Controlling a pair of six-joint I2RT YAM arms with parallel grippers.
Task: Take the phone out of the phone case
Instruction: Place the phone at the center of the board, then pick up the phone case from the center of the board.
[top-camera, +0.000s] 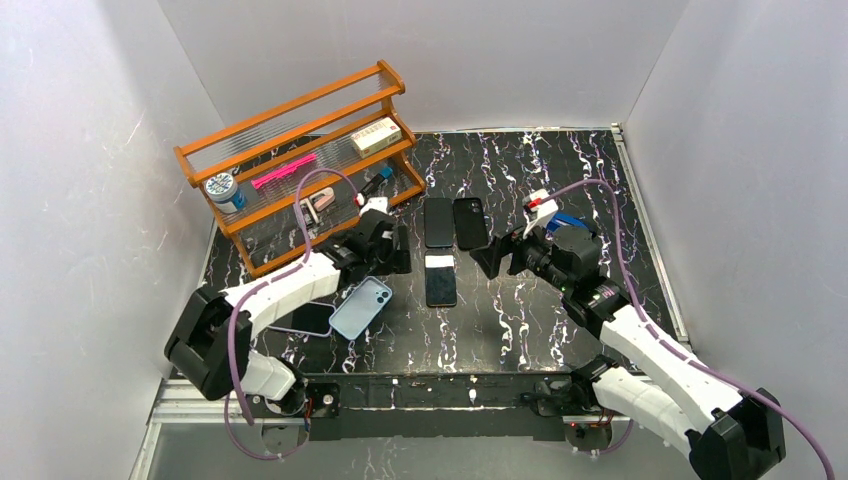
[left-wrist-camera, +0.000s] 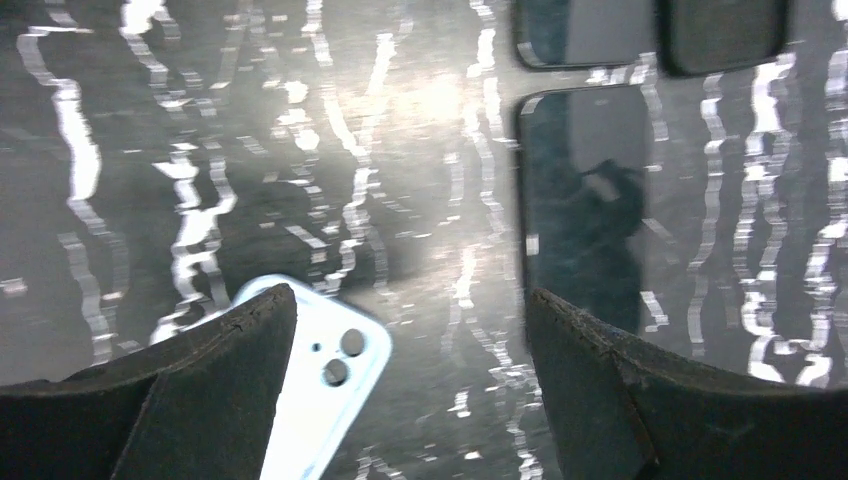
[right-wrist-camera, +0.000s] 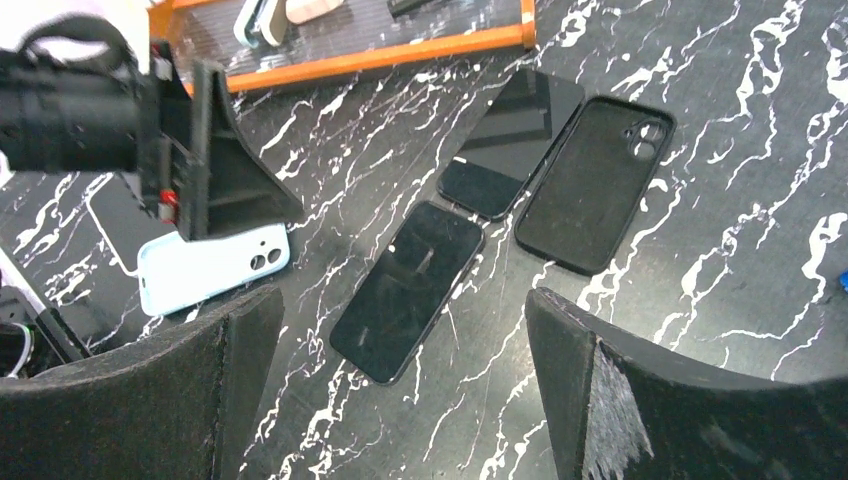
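A light blue case with camera holes lies back up on the marble table, also in the left wrist view and right wrist view; I cannot tell whether a phone is inside. A black phone lies at the centre, face up. Behind it lie a second black phone and an empty black case. My left gripper is open and empty, hovering between the blue case and the centre phone. My right gripper is open and empty, just right of the centre phone.
An orange rack with small items stands at the back left. A dark phone in a lilac case lies partly under the blue case. A blue object sits behind my right wrist. White walls enclose the table.
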